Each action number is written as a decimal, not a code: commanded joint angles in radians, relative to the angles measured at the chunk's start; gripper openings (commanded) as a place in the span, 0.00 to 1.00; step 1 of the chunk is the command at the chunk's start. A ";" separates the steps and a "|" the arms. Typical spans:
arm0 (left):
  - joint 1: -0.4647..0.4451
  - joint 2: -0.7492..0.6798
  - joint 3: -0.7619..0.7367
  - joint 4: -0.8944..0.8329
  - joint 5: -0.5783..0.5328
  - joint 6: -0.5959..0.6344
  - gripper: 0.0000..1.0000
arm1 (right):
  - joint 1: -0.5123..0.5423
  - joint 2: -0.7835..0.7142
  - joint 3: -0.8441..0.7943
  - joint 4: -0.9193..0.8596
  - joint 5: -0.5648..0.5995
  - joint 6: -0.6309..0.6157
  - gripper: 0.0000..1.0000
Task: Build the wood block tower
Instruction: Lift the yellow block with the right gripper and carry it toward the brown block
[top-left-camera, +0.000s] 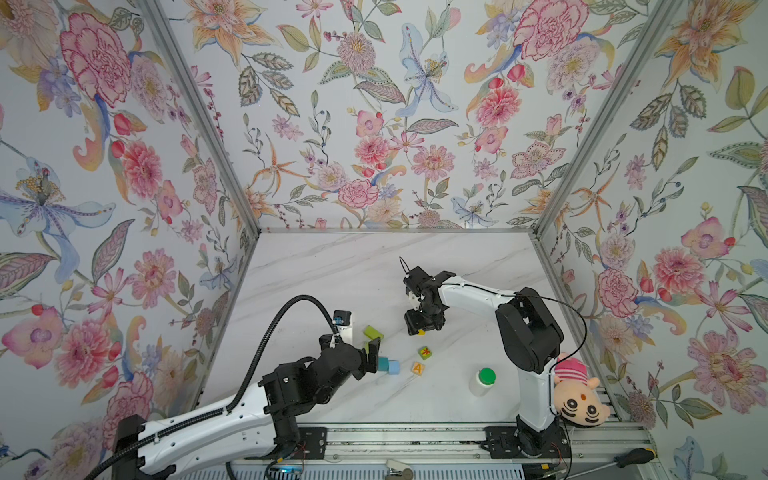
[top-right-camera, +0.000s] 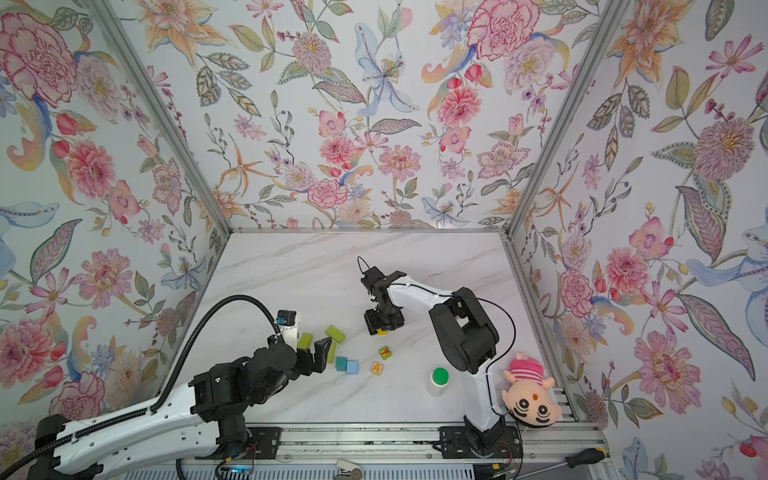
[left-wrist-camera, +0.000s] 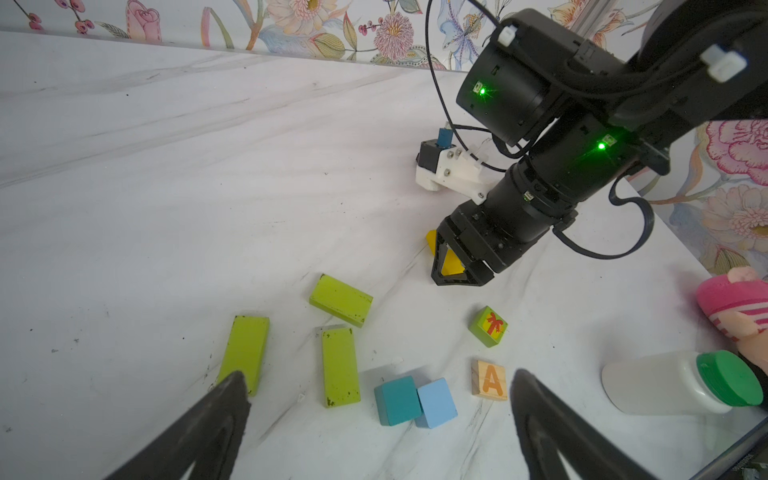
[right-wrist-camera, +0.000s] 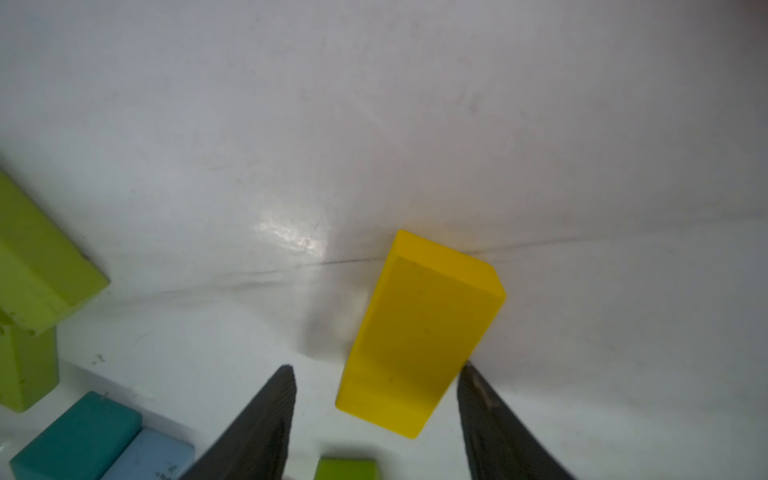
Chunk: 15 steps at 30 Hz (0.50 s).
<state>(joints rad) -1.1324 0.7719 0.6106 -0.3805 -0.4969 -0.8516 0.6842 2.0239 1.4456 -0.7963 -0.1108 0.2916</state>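
The wood blocks lie loose on the marble table (top-left-camera: 332, 270). A yellow block (right-wrist-camera: 419, 332) lies flat between the fingers of my right gripper (right-wrist-camera: 377, 368), which is open: one finger touches its side and the other stands apart. Three lime-green oblongs (left-wrist-camera: 341, 299) (left-wrist-camera: 246, 353) (left-wrist-camera: 340, 365), a teal cube (left-wrist-camera: 397, 400), a light-blue cube (left-wrist-camera: 436, 402), a tan "A" cube (left-wrist-camera: 489, 380) and a green red-marked cube (left-wrist-camera: 488, 326) lie in front of my left gripper (left-wrist-camera: 380, 378), which hovers wide open and empty. No tower is built yet.
A white bottle with a green cap (top-left-camera: 482, 380) stands near the front right, beside the right arm's base. A plush doll (top-left-camera: 579, 395) lies against the right wall. A screwdriver (top-left-camera: 631, 457) rests on the front rail.
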 joint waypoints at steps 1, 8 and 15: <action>0.009 -0.002 -0.010 -0.021 0.013 0.019 0.99 | 0.001 0.018 0.022 -0.038 0.059 0.024 0.62; 0.006 0.018 -0.002 -0.007 0.020 0.034 0.99 | -0.013 0.036 0.043 -0.041 0.060 0.053 0.57; 0.008 0.062 0.018 0.006 0.024 0.064 0.99 | -0.028 0.060 0.062 -0.058 0.058 0.060 0.44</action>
<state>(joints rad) -1.1324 0.8227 0.6109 -0.3794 -0.4751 -0.8215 0.6628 2.0590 1.4879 -0.8227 -0.0662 0.3420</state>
